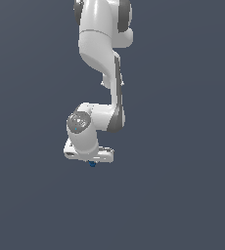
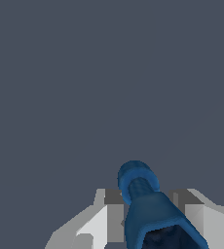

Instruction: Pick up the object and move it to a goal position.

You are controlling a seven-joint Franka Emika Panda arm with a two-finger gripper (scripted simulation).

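The object (image 2: 148, 209) is a small blue lumpy item with a rounded lighter blue end. In the wrist view it sits between the two white fingers (image 2: 102, 219) of my gripper (image 2: 148, 228), which press on it from both sides. In the exterior view only a tiny blue bit of the object (image 1: 92, 164) shows just under the white gripper (image 1: 91, 161), and the fingers are hidden behind the hand. The gripper is shut on the object and holds it against a plain dark grey background.
The white arm (image 1: 102, 44) reaches down from the top of the exterior view. Only a flat dark grey-blue surface (image 1: 183, 195) shows around it.
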